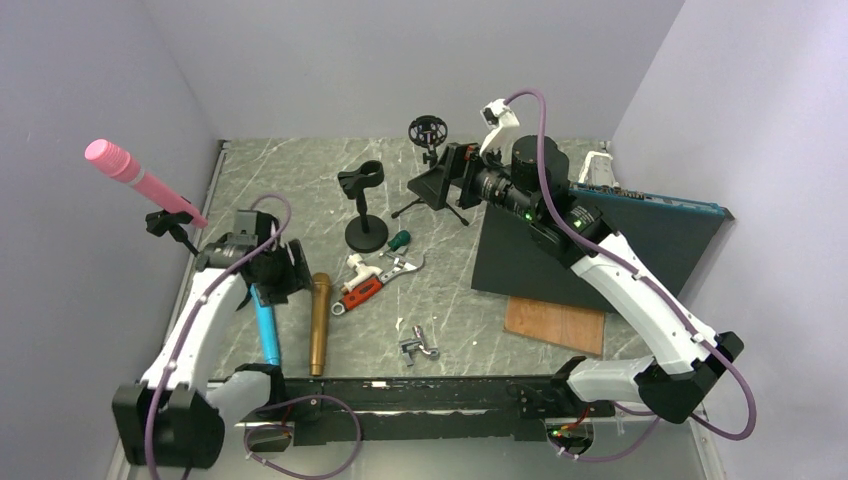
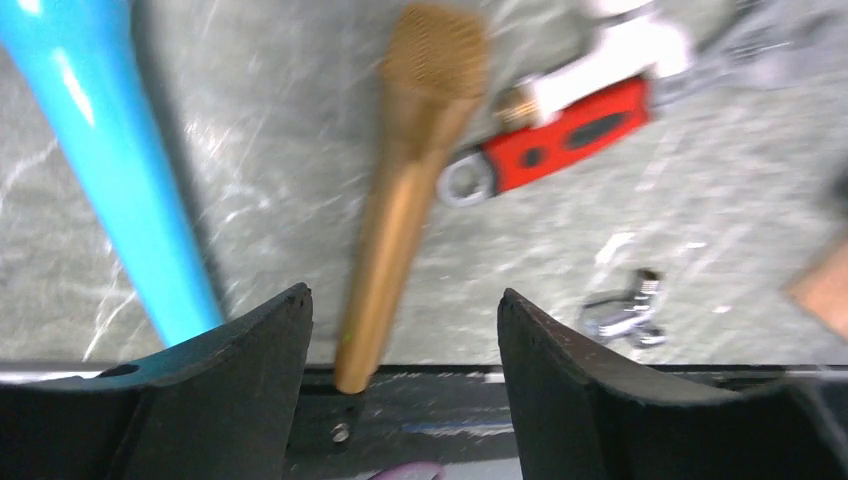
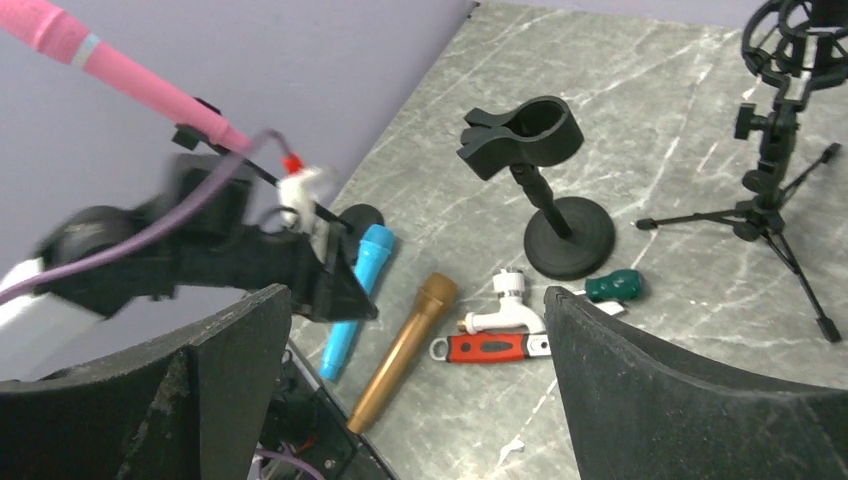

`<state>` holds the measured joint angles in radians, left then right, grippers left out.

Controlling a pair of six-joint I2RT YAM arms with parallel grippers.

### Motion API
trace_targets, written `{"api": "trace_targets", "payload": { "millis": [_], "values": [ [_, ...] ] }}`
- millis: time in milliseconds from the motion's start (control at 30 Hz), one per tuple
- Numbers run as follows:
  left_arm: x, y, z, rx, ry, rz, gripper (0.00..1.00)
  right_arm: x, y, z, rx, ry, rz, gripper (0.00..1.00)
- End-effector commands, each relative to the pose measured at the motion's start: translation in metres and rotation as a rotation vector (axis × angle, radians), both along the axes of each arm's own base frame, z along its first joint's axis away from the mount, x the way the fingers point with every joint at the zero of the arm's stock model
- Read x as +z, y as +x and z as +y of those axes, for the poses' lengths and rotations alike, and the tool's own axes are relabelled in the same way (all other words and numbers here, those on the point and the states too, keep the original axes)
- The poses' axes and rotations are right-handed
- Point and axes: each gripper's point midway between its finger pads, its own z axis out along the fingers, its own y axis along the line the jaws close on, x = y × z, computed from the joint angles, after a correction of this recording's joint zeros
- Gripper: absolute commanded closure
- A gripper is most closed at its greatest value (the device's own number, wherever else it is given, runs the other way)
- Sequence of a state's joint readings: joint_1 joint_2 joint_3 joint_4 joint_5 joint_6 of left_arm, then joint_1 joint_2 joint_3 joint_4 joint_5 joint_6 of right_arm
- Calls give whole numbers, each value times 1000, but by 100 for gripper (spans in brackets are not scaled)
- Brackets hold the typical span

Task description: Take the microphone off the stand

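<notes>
The pink microphone [image 1: 140, 180] sits tilted in the clip of a small black stand [image 1: 170, 225] at the far left by the wall; it also shows in the right wrist view [image 3: 120, 70]. My left gripper [image 1: 285, 270] is open and empty just right of that stand, and lower than the microphone. In the left wrist view my left gripper [image 2: 403, 295] hangs over a gold microphone [image 2: 410, 180] and a blue microphone [image 2: 120, 170] lying on the table. My right gripper [image 1: 440, 185] is open and empty, raised at the back centre, facing left [image 3: 415, 295].
An empty black clip stand [image 1: 364, 205] and a tripod with a shock mount [image 1: 428, 135] stand at the back. A red wrench [image 1: 362, 290], white tap [image 1: 362, 266], green handle [image 1: 399, 240] and metal clip [image 1: 418, 343] lie mid-table. A dark board [image 1: 600, 250] leans at right.
</notes>
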<state>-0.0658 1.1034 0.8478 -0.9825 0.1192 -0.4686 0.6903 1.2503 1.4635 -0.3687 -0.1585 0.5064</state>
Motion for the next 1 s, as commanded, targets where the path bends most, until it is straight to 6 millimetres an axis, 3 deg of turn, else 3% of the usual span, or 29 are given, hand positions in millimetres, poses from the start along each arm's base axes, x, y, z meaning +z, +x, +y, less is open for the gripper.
{"api": "trace_targets", "payload": {
  "millis": [0, 100, 200, 333, 400, 600, 700, 800, 967],
  "values": [
    [98, 39, -24, -17, -158, -387, 26, 18, -3, -17, -47, -19, -40, 2],
    [163, 52, -26, -14, -182, -616, 19, 19, -1, -17, -53, -30, -46, 2],
    [232, 54, -11, 31, -125, -818, 16, 22, 2, -14, -44, -33, -52, 1],
    [294, 46, 25, 154, 24, -984, 16, 30, 3, -10, -16, -37, -65, 1],
    [315, 41, 41, 218, 87, -1040, 17, 31, 0, -10, -8, -39, -63, 1],
    [355, 13, 85, 437, 214, -1155, 19, 29, -9, -17, 6, -57, -74, 1],
    [363, 6, 100, 465, 309, -1208, 9, 35, -14, -15, 27, -43, -80, 1],
    [360, 7, 113, 451, 433, -1138, 6, 42, -20, -19, 31, -25, -100, 1],
    [332, 15, 141, 532, 608, -949, 1, 42, -28, -31, 11, -27, -124, 1]
  ]
}}
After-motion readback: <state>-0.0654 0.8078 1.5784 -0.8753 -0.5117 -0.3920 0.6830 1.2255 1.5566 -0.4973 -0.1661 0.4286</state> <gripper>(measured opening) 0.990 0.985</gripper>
